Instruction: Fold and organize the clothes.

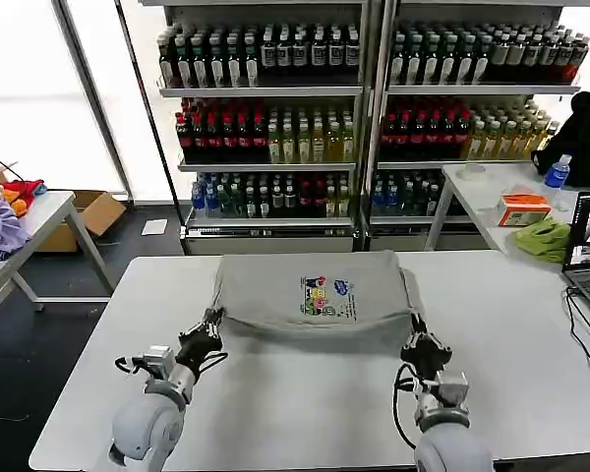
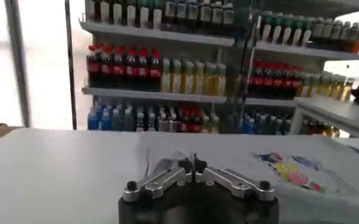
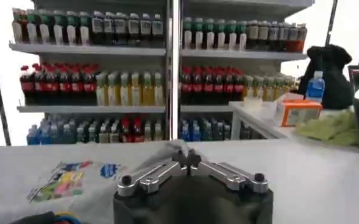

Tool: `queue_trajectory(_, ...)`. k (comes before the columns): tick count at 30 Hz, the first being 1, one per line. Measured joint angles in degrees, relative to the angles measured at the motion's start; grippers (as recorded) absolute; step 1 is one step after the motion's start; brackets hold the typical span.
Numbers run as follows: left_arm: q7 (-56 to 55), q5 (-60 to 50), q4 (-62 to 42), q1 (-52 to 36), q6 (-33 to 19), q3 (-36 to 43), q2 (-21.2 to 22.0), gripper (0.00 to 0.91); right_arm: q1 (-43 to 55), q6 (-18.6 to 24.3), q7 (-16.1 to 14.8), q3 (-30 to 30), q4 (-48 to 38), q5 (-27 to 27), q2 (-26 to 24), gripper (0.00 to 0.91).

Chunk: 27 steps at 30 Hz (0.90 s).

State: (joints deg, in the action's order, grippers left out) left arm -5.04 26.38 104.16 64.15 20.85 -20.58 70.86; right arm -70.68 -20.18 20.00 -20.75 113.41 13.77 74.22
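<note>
While gripped at both near corners | shirt [image 1: 310, 290] lies crosswise | print upright

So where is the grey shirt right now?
In the head view, the grey shirt lies at the far edge of the table, its near corners pinched by the left claw and right claw.

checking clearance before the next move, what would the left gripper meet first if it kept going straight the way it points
The left gripper, jaws shut on the near left corner of the grey shirt, points away across it. Straight on it would likely push into the shirt itself.
</note>
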Motion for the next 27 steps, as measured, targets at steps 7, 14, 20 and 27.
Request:
queue_trajectory(7, -0.12, 0.71, -5.58, -5.71, -0.45, 1.31, 0.14, 0.000, 7.76, -0.76, -0.69, 1.80, -5.56, 0.10, -0.94, 0.000)
queue_trajectory(14, -0.24, 1.12, -10.74, -10.27, -0.88, 1.97, -0.88, 0.000, 15.11, -1.69, -2.07, 3.88, -11.32, 0.44, -1.91, 0.000)
queue_trajectory(20, -0.04, 1.27, -14.25, -13.01, -0.91, 3.10, -1.03, 0.000, 20.01, -2.44, -3.22, 5.83, -15.83, 0.84, -1.71, 0.000)
queue_trajectory(27, 0.40, 1.43, -17.18, -15.25, -0.26, 4.35, -1.13, 0.000, 23.38, -3.83, -3.69, 7.70, -20.22, 1.22, -1.16, 0.000)
